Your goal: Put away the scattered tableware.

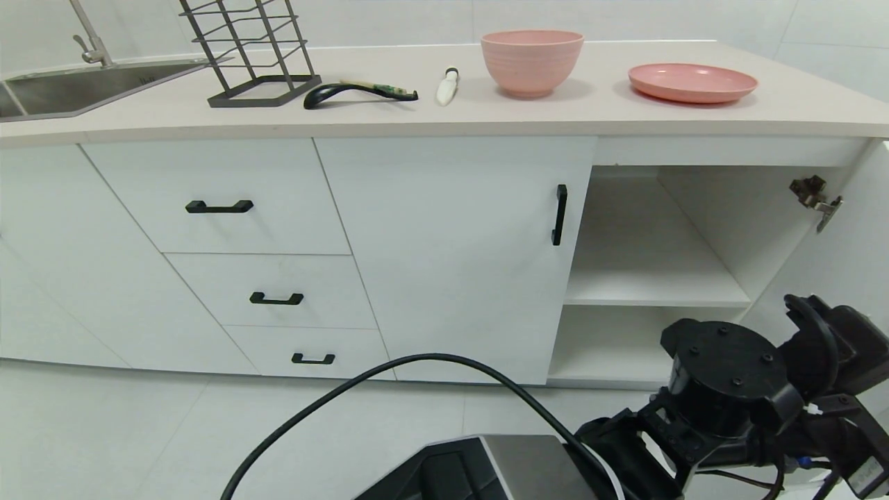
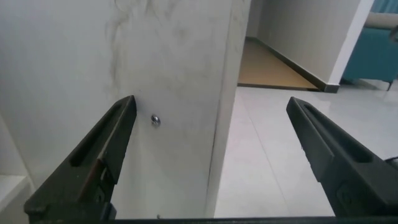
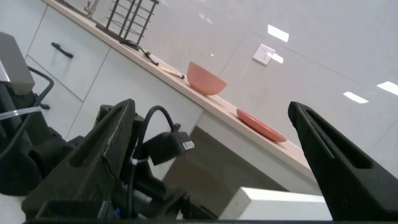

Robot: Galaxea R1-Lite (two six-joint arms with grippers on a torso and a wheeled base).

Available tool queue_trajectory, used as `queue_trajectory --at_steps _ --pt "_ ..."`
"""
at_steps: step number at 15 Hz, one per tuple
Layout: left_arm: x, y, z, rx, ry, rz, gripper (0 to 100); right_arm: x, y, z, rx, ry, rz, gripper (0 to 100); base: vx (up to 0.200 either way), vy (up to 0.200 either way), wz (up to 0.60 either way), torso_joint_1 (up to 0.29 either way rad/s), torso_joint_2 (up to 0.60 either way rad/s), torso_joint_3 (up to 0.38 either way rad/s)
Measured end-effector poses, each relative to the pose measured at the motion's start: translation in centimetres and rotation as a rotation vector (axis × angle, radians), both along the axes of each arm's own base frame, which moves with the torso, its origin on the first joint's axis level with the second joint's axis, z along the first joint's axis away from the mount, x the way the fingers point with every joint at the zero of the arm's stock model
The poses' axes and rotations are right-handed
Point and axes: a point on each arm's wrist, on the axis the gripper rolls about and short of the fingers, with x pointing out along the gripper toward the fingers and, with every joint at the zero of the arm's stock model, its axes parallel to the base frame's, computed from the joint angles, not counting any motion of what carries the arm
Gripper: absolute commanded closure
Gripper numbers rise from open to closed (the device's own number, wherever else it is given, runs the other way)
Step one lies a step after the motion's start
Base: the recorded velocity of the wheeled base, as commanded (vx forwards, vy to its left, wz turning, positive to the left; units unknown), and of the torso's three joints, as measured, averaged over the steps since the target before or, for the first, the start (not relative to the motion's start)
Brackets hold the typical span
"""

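Wide open, holding nothing: right pincer; pink bowl and pink plate on tabletop, well apart from it; in head view bowl at 12 o'clock, plate at 1 o'clock, black spoon and white utensil at 11 o'clock, near wire rack; left pincer likewise wide open, empty, facing white cabinet panel; open cabinet below plate.

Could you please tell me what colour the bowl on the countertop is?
The bowl is plain pink; it shows best in the head view.
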Motion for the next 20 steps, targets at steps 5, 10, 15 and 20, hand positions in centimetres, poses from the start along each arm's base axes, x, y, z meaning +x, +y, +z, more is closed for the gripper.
queue_trajectory --at_steps 5,10,15,20 --pt "-2.0 -1.0 -1.2 0.048 0.021 -0.042 0 -0.1 0.0 0.0 -0.003 -0.004 0.002 0 0.000 0.000 0.00 0.000 0.00 0.000" --pt "-3.7 -1.3 -0.3 -0.050 -0.014 -0.085 0 0.0 0.0 0.0 -0.005 -0.004 0.003 0 0.000 0.000 0.00 0.000 0.00 0.000" --pt "-3.1 0.4 0.7 -0.107 0.060 -0.094 0 -0.1 0.0 0.0 -0.006 -0.009 0.005 0 0.000 0.000 0.00 0.000 0.00 0.000" --pt "-1.8 6.1 -1.1 -0.006 0.114 -0.024 0 -0.3 0.0 -0.1 -0.006 -0.010 0.018 0 0.000 0.000 0.00 0.000 0.00 0.000"
